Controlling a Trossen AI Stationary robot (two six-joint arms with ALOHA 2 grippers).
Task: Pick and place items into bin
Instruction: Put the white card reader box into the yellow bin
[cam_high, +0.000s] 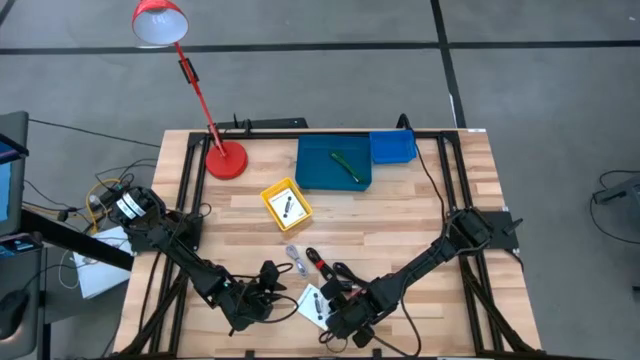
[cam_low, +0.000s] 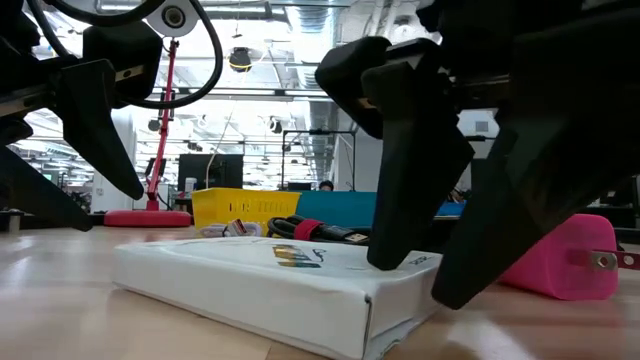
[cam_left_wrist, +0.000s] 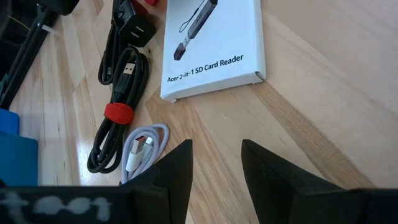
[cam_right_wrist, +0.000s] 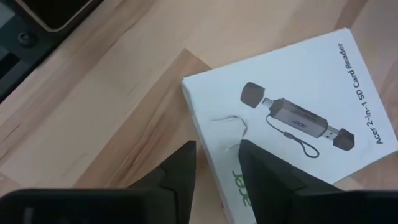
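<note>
A white card-reader box (cam_high: 312, 303) lies flat on the table near its front edge; it also shows in the right wrist view (cam_right_wrist: 292, 112). My right gripper (cam_right_wrist: 217, 163) is open over the box's edge, one finger above its top and one beside it. My left gripper (cam_left_wrist: 216, 163) is open and empty, low over bare table to the left of the box (cam_left_wrist: 211, 43). A black cable with a red band (cam_left_wrist: 118, 112), a white cable (cam_left_wrist: 146, 146) and a pink plug (cam_low: 560, 262) lie close by. A green pen (cam_high: 345, 163) lies in the big blue bin (cam_high: 310, 175). My right gripper comes from above with its fingers astride one edge of the box (cam_right_wrist: 202, 134). One fingertip (cam_low: 388, 262) stands at the box's top face, the other (cam_low: 447, 298) beside the box's end, low at the table. I cannot tell whether either touches it.
A yellow bin (cam_high: 270, 192) holding a small item stands mid-table. A smaller blue bin (cam_high: 393, 147) adjoins the big one at the far right. A red desk lamp (cam_high: 225, 160) stands at the far left. Black frame rails run along both table sides.
</note>
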